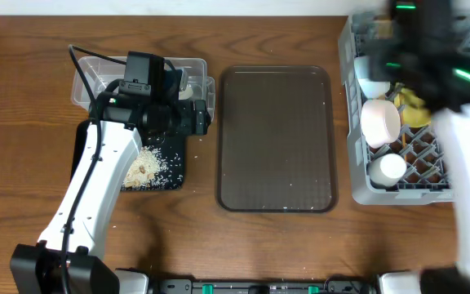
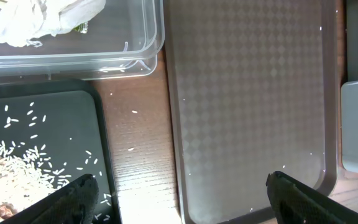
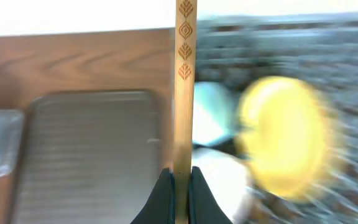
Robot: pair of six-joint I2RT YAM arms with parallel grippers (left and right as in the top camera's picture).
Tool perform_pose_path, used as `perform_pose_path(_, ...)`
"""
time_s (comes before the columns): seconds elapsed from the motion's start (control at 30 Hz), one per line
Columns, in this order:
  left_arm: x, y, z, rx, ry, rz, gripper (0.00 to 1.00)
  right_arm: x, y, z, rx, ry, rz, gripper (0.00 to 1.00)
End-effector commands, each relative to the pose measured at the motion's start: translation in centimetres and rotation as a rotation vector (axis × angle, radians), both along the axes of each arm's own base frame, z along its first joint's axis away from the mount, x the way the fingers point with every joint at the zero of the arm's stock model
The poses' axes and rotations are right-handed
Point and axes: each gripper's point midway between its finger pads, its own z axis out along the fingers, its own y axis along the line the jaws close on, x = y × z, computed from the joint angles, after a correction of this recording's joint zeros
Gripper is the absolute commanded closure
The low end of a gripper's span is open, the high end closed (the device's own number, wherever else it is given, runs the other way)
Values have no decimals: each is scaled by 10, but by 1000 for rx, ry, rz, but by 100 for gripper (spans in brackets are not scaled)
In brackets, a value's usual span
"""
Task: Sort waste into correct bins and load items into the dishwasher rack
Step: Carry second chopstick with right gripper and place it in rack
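My left gripper (image 2: 185, 199) is open and empty, above the strip of table between the black tray (image 2: 73, 106) and the brown serving tray (image 2: 247, 93). Loose rice (image 2: 17, 168) lies in the black tray. The clear tub (image 2: 148, 43) holds a white crumpled scrap (image 2: 30, 18) with a bit of printed wrapper (image 2: 79, 27) beside it. My right gripper (image 3: 182, 177) is shut on wooden chopsticks (image 3: 185, 81), over the grey dishwasher rack (image 1: 357, 184). The rack holds a yellow plate (image 3: 281, 137), a light blue bowl (image 3: 213, 115), a white bowl (image 1: 380, 122) and a white cup (image 1: 387, 168). The right wrist view is blurred.
In the overhead view the brown serving tray (image 1: 276, 139) lies in the middle of the table with a few rice grains on it. The clear tub (image 1: 80, 90) and black tray (image 1: 174, 167) sit to its left under my left arm. My right arm hangs over the rack's far side.
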Motion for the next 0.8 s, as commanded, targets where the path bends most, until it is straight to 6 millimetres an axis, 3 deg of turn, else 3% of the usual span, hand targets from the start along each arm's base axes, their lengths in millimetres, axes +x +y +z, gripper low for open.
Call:
perform_pose_path(0.0,3,0,2,8,-7,-2,10,-4,-45,-44,-120,166,-43,99)
perform_pose_path(0.17,3,0,2,8,-7,-2,10,-21,-88,-87,-141,338,-89,99)
perform_pose_path(0.5,3,0,2,8,-7,-2,10,-32,-110,-143,-174,534,-37,96)
perform_pose_path(0.6,3,0,2,8,-7,-2,11,-32,-112,-149,-171,551,-38,87)
perform_pose_path(0.67,3,0,2,8,-7,-2,11,-31,-113,-150,-173,552,-43,68)
perform_pose_path(0.77,3,0,2,8,-7,-2,10,-31,-116,-149,-187,551,-51,62)
